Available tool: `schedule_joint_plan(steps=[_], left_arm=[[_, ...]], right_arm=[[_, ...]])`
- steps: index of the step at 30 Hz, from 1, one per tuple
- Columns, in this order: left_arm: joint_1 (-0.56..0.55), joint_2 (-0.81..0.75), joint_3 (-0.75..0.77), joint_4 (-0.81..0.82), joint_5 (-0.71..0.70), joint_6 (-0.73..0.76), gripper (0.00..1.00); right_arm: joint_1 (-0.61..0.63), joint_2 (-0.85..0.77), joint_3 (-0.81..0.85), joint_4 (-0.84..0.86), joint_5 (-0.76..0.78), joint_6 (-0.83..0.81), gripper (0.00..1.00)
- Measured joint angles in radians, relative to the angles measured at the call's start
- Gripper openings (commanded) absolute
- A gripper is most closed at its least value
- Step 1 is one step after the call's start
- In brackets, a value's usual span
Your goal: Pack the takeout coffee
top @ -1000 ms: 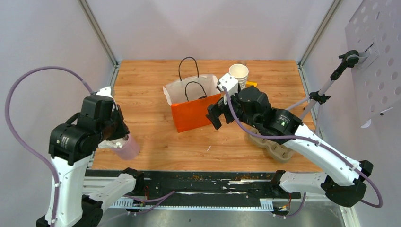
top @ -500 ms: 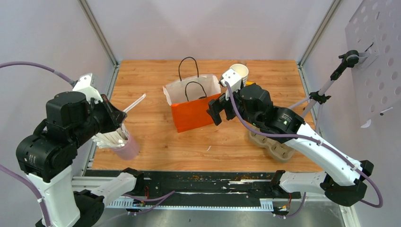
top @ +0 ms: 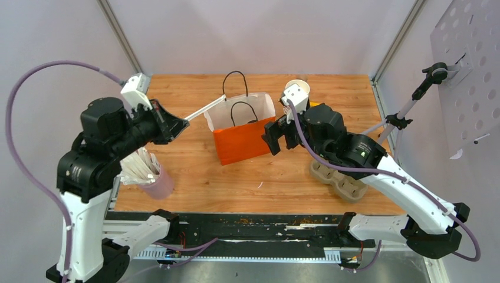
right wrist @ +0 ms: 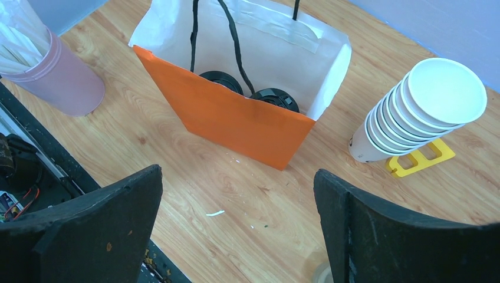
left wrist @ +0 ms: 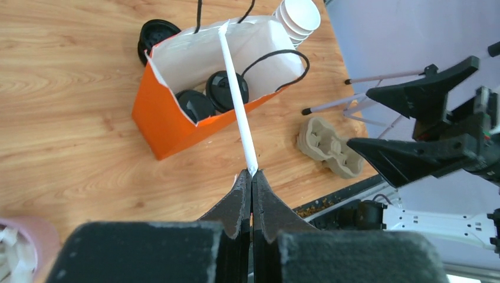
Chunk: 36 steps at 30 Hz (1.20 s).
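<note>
Your left fingers are pressed together on the near end of a white wrapped straw. Its far tip reaches over the open mouth of the orange bag. The two takeout coffee cups sit side by side inside that bag, black lids up, well apart from both pairs of fingers. The bag stands mid-table, nearer the far edge. Your right fingers are spread wide and hold nothing, hovering near the bag's right end, slightly toward the near edge.
</note>
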Motion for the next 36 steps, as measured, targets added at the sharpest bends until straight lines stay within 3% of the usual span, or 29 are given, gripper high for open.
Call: schedule_joint_plan(steps=[14, 22, 24, 26, 29, 30, 31, 36], left_arm=[[0.000, 0.134, -0.350, 0.396, 0.159, -0.019, 0.00], [0.000, 0.243, -0.410, 0.569, 0.230, -0.034, 0.01], [0.000, 0.271, -0.411, 0.594, 0.239, -0.035, 0.10], [0.000, 0.288, -0.430, 0.626, 0.247, -0.037, 0.27], [0.000, 0.298, -0.448, 0.634, 0.253, -0.038, 0.70], [0.000, 0.302, -0.447, 0.633, 0.254, -0.030, 0.94], [0.000, 0.307, -0.437, 0.621, 0.252, -0.026, 0.99], [0.000, 0.336, -0.304, 0.501, 0.204, 0.015, 1.00]], right_arm=[[0.000, -0.040, 0.025, -0.046, 0.018, 0.008, 1.00], [0.000, -0.074, 0.036, -0.083, 0.032, 0.012, 1.00], [0.000, -0.074, 0.042, -0.094, 0.032, 0.013, 1.00], [0.000, -0.074, 0.043, -0.100, 0.032, 0.012, 1.00], [0.000, -0.077, 0.044, -0.113, 0.033, 0.012, 1.00], [0.000, -0.078, 0.044, -0.116, 0.034, 0.012, 1.00], [0.000, -0.079, 0.045, -0.117, 0.035, 0.012, 1.00], [0.000, -0.078, 0.060, -0.120, 0.048, 0.012, 1.00]])
